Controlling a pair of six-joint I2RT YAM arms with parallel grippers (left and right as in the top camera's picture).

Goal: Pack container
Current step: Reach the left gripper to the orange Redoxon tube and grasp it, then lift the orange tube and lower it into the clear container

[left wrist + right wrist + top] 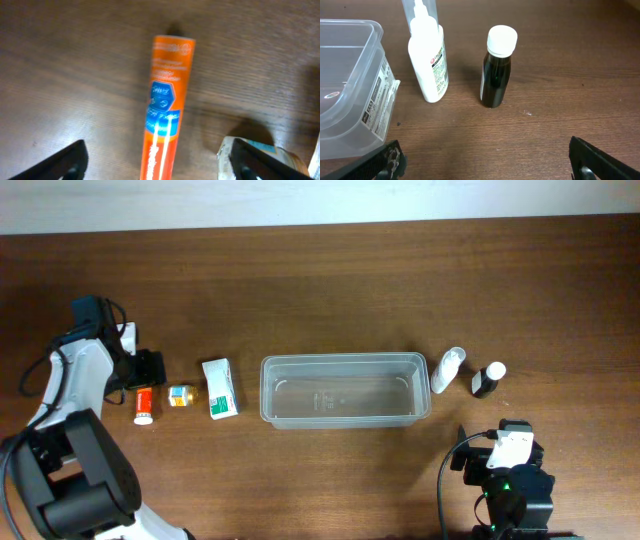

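1. The table (320,280) is dark brown wood, with a pale strip along its far edge in the overhead view.
2. The container (340,359) sits near the middle of the table, long side running left to right, and I see nothing in it. Its rounded corner and a label on its end wall show at the left of my right wrist view.
3. My left gripper (159,162) is spread wide above the orange tube (164,95), which lies flat on the wood. There is bare wood between each finger and the tube, so I have hold of nothing.
4. A small jar (181,395) is just right of the tube. Beyond it a white and green carton (220,388) lies near the container's left end.
5. My right gripper (492,162) is also wide open and holds nothing. It hangs near the table's front edge, well apart from the bottles.
6. A white bottle (427,65) appears to stand upright just beside the container's right end. A dark bottle (496,75) with a white cap stands upright to its right, apart from it.
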